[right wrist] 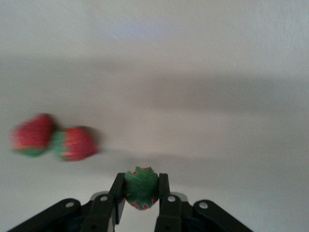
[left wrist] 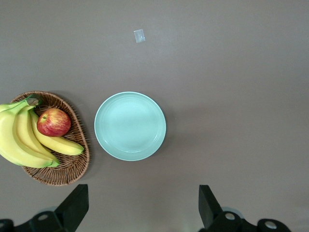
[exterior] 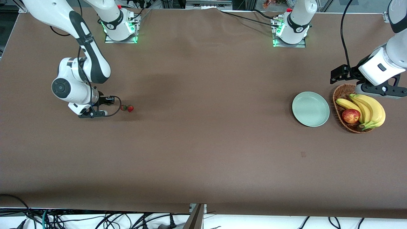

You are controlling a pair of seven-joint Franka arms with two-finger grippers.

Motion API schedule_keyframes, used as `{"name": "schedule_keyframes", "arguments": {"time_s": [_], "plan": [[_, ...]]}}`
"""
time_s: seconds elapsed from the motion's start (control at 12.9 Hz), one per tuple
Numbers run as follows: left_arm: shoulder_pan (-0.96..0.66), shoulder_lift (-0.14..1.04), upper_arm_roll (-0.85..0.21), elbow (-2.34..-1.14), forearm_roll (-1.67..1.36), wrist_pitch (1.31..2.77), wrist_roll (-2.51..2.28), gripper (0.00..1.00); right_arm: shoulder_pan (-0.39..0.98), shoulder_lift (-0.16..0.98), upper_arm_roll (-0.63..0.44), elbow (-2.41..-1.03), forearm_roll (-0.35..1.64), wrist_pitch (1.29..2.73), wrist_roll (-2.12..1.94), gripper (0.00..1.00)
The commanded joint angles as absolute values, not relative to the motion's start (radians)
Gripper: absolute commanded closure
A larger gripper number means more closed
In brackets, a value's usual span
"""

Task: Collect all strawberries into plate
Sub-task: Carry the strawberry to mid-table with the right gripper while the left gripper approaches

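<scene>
Holding 1 strawberry (right wrist: 141,189) between closed fingers, the right gripper (exterior: 108,105) sits low over the table (exterior: 203,152) at the right arm's end. 2 strawberries (exterior: 127,108) lie touching on the table just beside it. The plate (exterior: 310,108) stands bare near the left arm's end, beside the basket (exterior: 341,95), well apart from the berries, so a long carry is likely. The left gripper (left wrist: 140,205) waits wide open over the basket.
</scene>
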State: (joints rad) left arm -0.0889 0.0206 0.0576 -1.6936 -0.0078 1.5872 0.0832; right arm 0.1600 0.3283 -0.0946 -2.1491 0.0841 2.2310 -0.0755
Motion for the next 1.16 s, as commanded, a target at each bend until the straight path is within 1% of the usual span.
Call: {"name": "schedule_keyframes", "arguments": {"time_s": [0.0,0.08,0.16,0.31,0.39,0.47,0.62,0.7,0.78,0.93,1.09], "plan": [[-0.083,0.034,0.057,-1.666,-0.029,1.582,0.077,0.0,0.199,0.333,-0.052,-1.894,0.141,1.966,0.025,0.91],[-0.083,0.035,0.057,-1.666,-0.029,1.582,0.077,0.0,0.236,0.348,-0.04,-1.811,0.144,1.921,0.107,0.91],[-0.083,0.038,0.058,-1.666,-0.029,1.582,0.077,0.0,0.283,0.371,-0.026,-1.731,0.147,1.908,0.198,0.91],[-0.081,0.049,0.058,-1.666,-0.031,1.582,0.077,0.0,0.385,0.423,-0.009,-1.617,0.152,1.905,0.383,0.91],[-0.083,0.051,0.058,-1.666,-0.029,1.582,0.077,0.0,0.434,0.463,0.001,-1.561,0.152,1.905,0.5,0.9],[-0.083,0.061,0.058,-1.666,-0.029,1.589,0.077,0.0,0.486,0.512,0.018,-1.492,0.152,1.917,0.64,0.86],[-0.063,0.071,0.057,-1.675,-0.029,1.601,0.075,0.0,0.587,0.639,0.052,-1.335,0.147,1.93,0.916,0.86],[-0.061,0.072,0.054,-1.681,-0.032,1.605,0.066,0.0,0.65,0.699,0.052,-1.275,0.147,1.968,1.011,0.86],[-0.061,0.072,0.054,-1.693,-0.04,1.624,0.063,0.0,0.697,0.75,0.052,-1.247,0.147,2.052,1.088,0.86],[-0.051,0.054,0.054,-1.774,-0.041,1.711,0.063,0.0,0.802,0.833,0.049,-1.241,0.144,2.269,1.248,0.86],[-0.048,0.046,0.054,-1.802,-0.041,1.729,0.064,0.0,0.888,0.906,0.043,-1.223,0.137,2.438,1.403,0.86]]}}
